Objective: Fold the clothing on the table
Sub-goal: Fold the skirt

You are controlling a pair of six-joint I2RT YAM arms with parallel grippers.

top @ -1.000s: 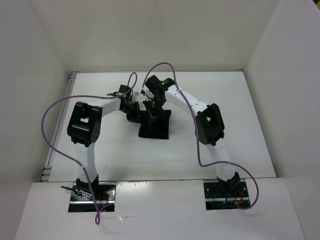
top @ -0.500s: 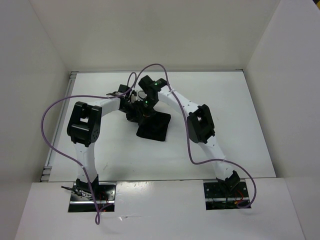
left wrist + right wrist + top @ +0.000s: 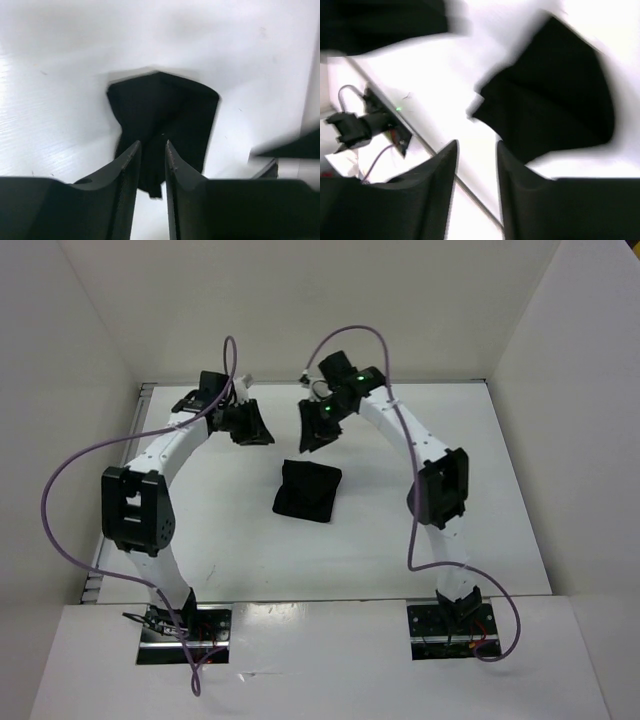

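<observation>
The plain black soft-fabric garment point(image 3: 308, 491) lies as a compact, roughly square bundle near the middle of the flat white tabletop point(image 3: 480, 500), and neither of my grippers touches it. My left gripper point(image 3: 252, 430) hangs off the bundle's far-left side, clear of the cloth. Its fingers point(image 3: 127, 165) are only a narrow slot apart, with nothing between them. My right gripper point(image 3: 310, 440) hangs off the far edge, near the left one. Its fingers point(image 3: 442, 165) are parted a little wider and are also empty.

I judge the fold close to done, so the risk is undoing it. In my left wrist view a small tab of cloth sticks out at one corner of the bundle. The fabric is soft and could relax and spread. If I come back down with my fingers partly open, a tip could snag the top layer and drag it off the stack.

Count: one garment, one tabletop, two white jointed arms point(image 3: 170, 445), two grippers, and two purple cables point(image 3: 70, 480)
</observation>
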